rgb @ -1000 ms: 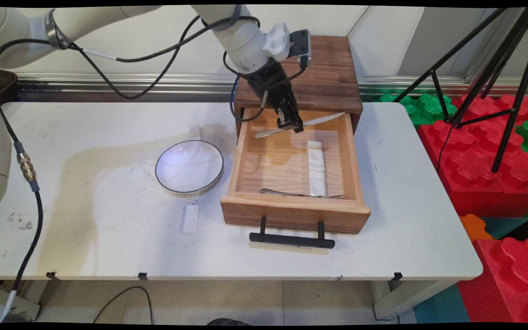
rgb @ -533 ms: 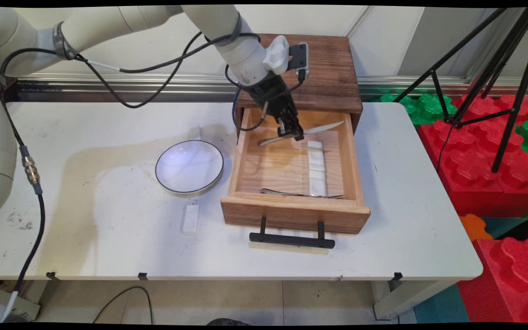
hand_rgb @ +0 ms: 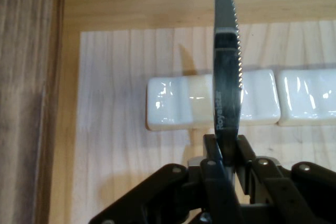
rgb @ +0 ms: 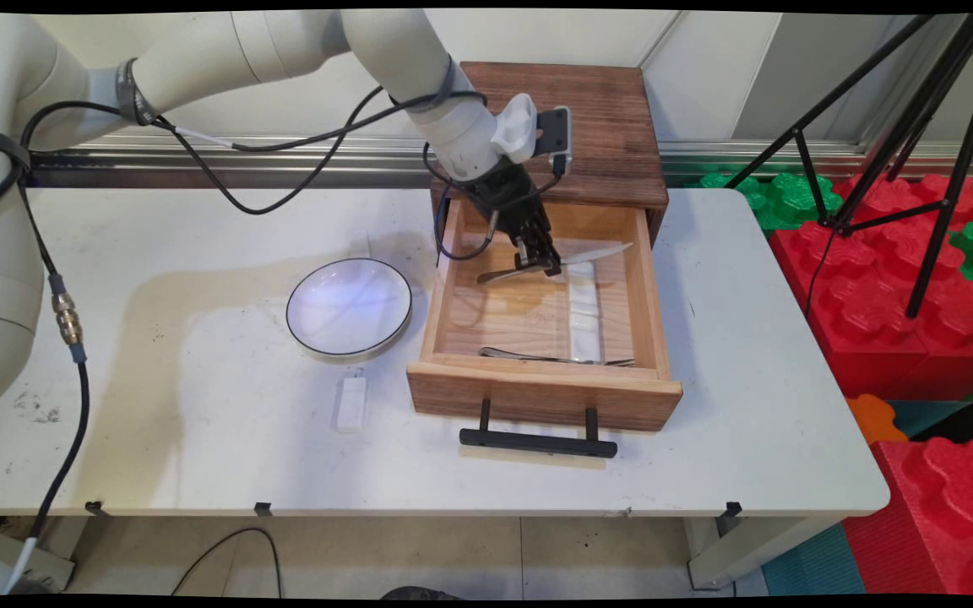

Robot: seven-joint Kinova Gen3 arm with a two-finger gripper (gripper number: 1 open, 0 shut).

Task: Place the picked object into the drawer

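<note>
On the white surface (rgb: 199, 405), a plate (rgb: 349, 306) sits left of an open wooden drawer (rgb: 542, 393). Above the drawer's far end, the gripper (rgb: 540, 260) has its jaws clamped on a knife (rgb: 596, 253), blade pointing toward 3 o'clock, over white ceramic rests (rgb: 584, 312).

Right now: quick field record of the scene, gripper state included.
gripper: shut on the knife, over the open wooden drawer
knife: serrated blade, held above the white ceramic rest, contact cannot tell
drawer contents: white rests in a row, metal utensil by the front wall
table: white plate, small white block
</note>
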